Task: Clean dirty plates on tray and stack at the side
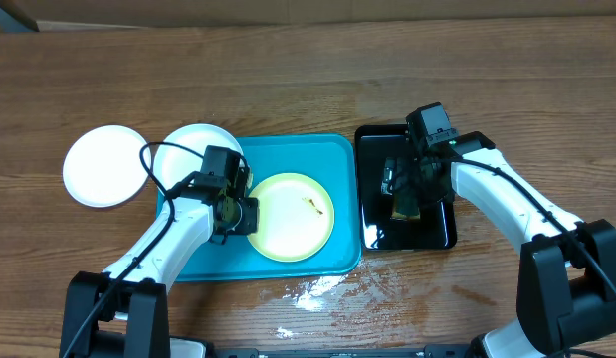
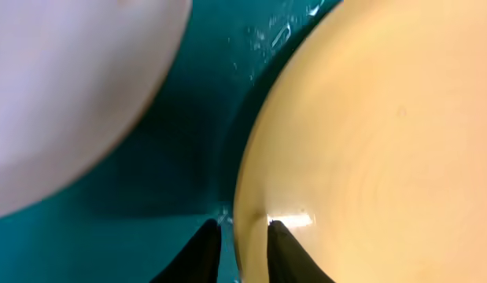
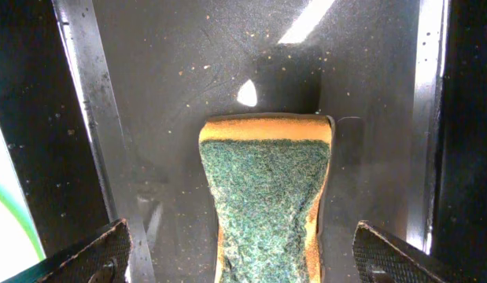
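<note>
Left pincer (image 2: 243,228), narrow, straddles the rim of the yellow plate (image 1: 293,217): light, stiff, likely slippery; right pincer (image 3: 241,236) gapes wide around the soft sponge (image 3: 265,196), best squeezed across its sides.

Wooden table (image 1: 308,80); wet patch (image 1: 312,290) near front edge.

No text, label or number is legible anywhere — none.

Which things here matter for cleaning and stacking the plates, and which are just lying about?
Job: yellow plate, teal tray, sponge, black tray, white plate at the tray's corner, left white plate.
Lying about: only the wet patch on the table.
</note>
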`<action>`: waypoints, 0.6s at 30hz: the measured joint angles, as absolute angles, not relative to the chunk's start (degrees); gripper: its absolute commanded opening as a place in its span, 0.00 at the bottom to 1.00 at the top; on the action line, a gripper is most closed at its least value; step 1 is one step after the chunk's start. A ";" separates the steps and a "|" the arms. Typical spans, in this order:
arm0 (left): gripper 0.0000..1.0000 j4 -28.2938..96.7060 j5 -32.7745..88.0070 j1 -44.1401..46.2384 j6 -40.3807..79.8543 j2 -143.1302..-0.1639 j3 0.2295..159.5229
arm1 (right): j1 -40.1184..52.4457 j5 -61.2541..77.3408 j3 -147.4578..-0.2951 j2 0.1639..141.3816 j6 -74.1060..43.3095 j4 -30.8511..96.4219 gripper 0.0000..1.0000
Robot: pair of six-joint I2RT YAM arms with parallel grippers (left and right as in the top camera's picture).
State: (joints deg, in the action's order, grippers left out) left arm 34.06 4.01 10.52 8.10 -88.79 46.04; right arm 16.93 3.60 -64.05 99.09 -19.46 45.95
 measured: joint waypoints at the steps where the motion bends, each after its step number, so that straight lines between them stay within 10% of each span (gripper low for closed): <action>1: 0.24 33.34 3.66 10.52 7.42 -88.79 46.04 | 16.91 3.60 -64.05 99.09 -19.46 45.82 0.90; 8: 0.47 32.12 2.92 10.52 3.22 -88.79 46.15 | 16.91 3.33 -64.05 99.09 -19.46 44.82 0.87; 18: 0.13 34.50 4.05 10.52 9.72 -88.79 46.15 | 16.91 2.04 -59.75 99.09 -19.44 40.69 0.80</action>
